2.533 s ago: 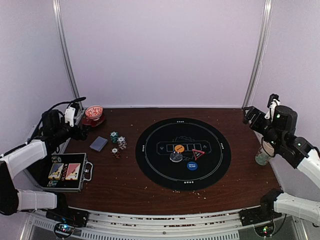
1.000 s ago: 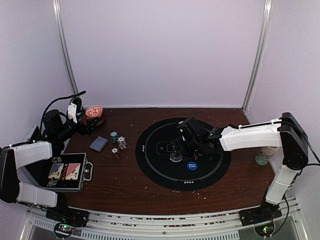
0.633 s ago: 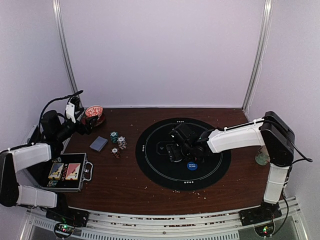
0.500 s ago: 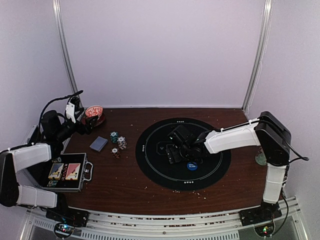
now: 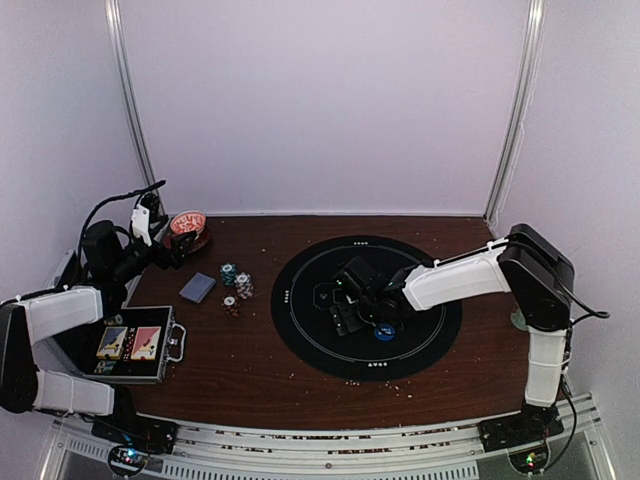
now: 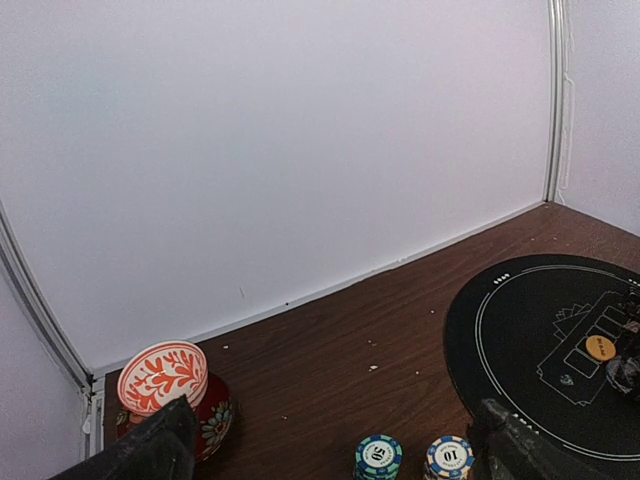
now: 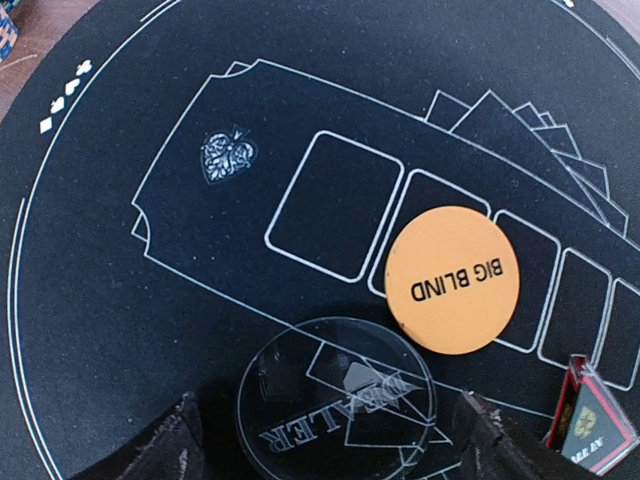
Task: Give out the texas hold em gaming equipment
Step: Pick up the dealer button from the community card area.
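Note:
My right gripper [image 5: 346, 316] is low over the black round mat [image 5: 300, 330], open. In the right wrist view its fingertips [image 7: 172, 446] stand on either side of the clear dealer button [image 7: 335, 408], with gaps on both sides. The orange Big Blind button [image 7: 453, 278] lies just beyond it, and a red-triangle marker [image 7: 590, 420] lies at the right. The blue button [image 5: 384, 331] lies beside the gripper. Grey-blue cards [image 5: 197, 288] and striped chip stacks [image 5: 236, 280] lie left of the mat. My left gripper [image 6: 335, 462] hovers open near the chips [image 6: 378, 455], holding nothing.
A red patterned bowl [image 5: 187, 228] stands at the back left corner. A silver case [image 5: 130, 345] with two card packs lies open at the front left. Crumbs dot the brown table [image 5: 250, 370]. White walls close in the back and sides.
The right arm swung from the right edge out over the mat, then slid left and down onto the dealer button, its jaws narrowing a little. The left arm barely moved.

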Robot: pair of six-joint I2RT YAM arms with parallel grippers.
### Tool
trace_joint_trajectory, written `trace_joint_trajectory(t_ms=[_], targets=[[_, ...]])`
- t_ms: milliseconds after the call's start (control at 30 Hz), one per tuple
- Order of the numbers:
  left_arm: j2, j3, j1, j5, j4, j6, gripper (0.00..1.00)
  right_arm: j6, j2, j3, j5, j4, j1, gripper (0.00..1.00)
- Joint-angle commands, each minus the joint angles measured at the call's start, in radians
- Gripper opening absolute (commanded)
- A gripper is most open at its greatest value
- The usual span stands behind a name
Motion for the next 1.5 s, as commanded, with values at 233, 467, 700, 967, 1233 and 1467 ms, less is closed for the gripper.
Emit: trace_joint_trajectory(t_ms=[233,467,700,967,1233,1467], targets=[[0.002,-0.004,-0.005,0.008,0.051,0.002,0.98,0.031,0.046,0.024,0.016,-0.009,0.006,0.75],[0.005,-0.004,-0.005,0.005,0.053,0.002,0.98,0.038,0.008,0.007,0.023,-0.016,0.009,0.57],[0.000,-0.004,-0.005,0.000,0.048,0.007,0.98,0.002,-0.127,-0.044,0.044,-0.035,0.049,0.57],[0.016,0.001,-0.005,0.007,0.047,0.005,0.98,0.017,-0.398,-0.300,-0.010,-0.007,0.104,0.55],[0.019,0.002,-0.005,0.008,0.045,0.004,0.98,0.071,-0.525,-0.496,-0.033,0.018,0.171,0.55],[0.020,0.002,-0.005,0.006,0.044,0.006,0.98,0.082,-0.490,-0.503,-0.024,0.025,0.234,0.55]])
